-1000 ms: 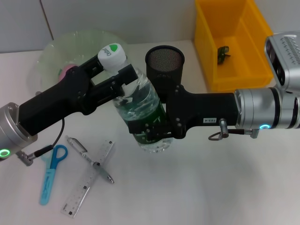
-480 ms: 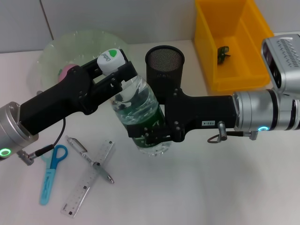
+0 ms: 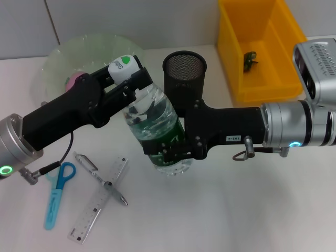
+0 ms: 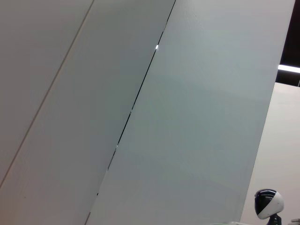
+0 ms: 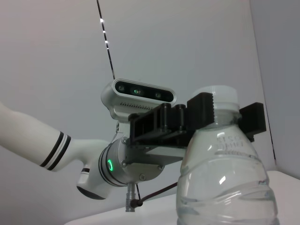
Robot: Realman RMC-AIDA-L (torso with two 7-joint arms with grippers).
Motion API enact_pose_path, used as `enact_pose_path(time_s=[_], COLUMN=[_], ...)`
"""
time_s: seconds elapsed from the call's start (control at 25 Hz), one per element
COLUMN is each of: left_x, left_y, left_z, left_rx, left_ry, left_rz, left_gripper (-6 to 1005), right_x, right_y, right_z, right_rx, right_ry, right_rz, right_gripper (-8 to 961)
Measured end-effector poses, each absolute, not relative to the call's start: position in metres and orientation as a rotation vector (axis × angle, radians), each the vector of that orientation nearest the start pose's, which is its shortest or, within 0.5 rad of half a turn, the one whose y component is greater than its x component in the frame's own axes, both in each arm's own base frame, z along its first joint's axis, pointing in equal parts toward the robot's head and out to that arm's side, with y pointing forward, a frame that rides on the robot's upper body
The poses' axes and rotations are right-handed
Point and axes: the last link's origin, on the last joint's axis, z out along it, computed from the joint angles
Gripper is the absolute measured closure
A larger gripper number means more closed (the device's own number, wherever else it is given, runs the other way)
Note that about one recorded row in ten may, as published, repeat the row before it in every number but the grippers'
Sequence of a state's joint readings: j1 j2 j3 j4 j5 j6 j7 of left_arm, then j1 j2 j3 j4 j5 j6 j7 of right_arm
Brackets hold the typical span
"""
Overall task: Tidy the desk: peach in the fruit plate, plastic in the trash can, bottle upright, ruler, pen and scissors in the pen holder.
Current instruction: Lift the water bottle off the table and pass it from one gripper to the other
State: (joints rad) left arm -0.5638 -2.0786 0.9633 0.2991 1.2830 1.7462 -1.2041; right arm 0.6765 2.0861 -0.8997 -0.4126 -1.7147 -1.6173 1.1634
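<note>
A clear water bottle [image 3: 155, 118] with a white cap [image 3: 125, 67] stands nearly upright, leaning slightly left, over the table's middle. My left gripper [image 3: 127, 80] is shut on its neck just under the cap; in the right wrist view its black fingers [image 5: 202, 108] flank the cap. My right gripper [image 3: 169, 151] is shut on the bottle's lower body. A pink peach [image 3: 74, 81] lies in the green translucent fruit plate [image 3: 89, 43]. Blue scissors [image 3: 56, 195], a silver pen [image 3: 100, 178] and a clear ruler [image 3: 100, 207] lie at the front left. The black mesh pen holder [image 3: 185, 71] stands behind the bottle.
A yellow bin [image 3: 231, 52] at the back right holds a small dark green scrap [image 3: 249, 60]. The left wrist view shows wall panels and a rounded black and white object at the bottom right. White tabletop spreads to the front right.
The bottle leans about as before; my left gripper and my right gripper have stayed in place.
</note>
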Motion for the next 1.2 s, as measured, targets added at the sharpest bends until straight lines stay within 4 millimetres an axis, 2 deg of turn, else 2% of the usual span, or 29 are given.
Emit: enact_pose_path(time_s=[0.24,1.2], left_x=[-0.2049,-0.2047], left_y=[0.3115,0.3123], left_z=[-0.0149,-0.0145], left_rx=[-2.492,-2.497], left_ry=[-0.591,-0.587], left_rz=[-1.564,-1.559], left_gripper=[561,548], right_x=[0.1915,0.1869], right_y=[0.3302,0.3331], right_z=[-0.0444,-0.0457], right_rx=[-2.876,-2.92], right_ry=[0.326,0.306], right_rz=[1.063,1.009], right_gripper=[137,128])
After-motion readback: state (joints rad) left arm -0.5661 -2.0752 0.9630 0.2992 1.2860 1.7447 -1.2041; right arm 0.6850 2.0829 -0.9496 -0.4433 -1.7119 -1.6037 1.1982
